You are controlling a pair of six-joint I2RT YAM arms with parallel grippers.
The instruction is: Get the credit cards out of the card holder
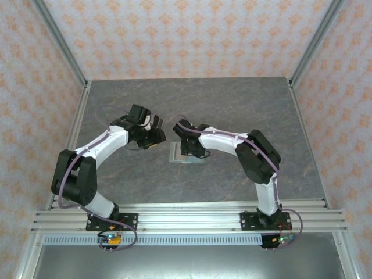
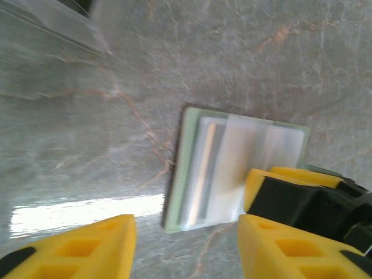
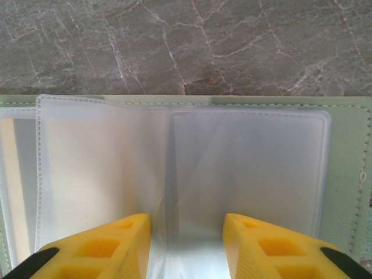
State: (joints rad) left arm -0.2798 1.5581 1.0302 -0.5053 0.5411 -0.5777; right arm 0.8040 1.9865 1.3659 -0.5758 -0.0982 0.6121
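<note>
**Yellow fingers straddle the middle leaf of the open card holder**

Yellow fingers of the right hand stand partly apart, not clamped, with an upright clear plastic leaf rising in the gap between them. Beyond and to both sides of this hand the card holder lies open and flat on the bench. Its long axis runs crosswise to the fingers, and its fold points straight away from them. Cloudy sleeves cover both halves. The credit cards cannot be made out for certain through them, though a pale strip shows in the far-left pocket.

Seen from its own wrist, the left hand is also spread, with nothing between its fingers. The holder lies just ahead of it and slightly to its right, and the right hand is at the holder's middle, by the fold.

The right hand is the nearer and sits directly over the holder. The left is moving just beside the holder's edge. My judgement is that the next move turns on the sleeve openings, and which way these face I cannot tell.
</note>
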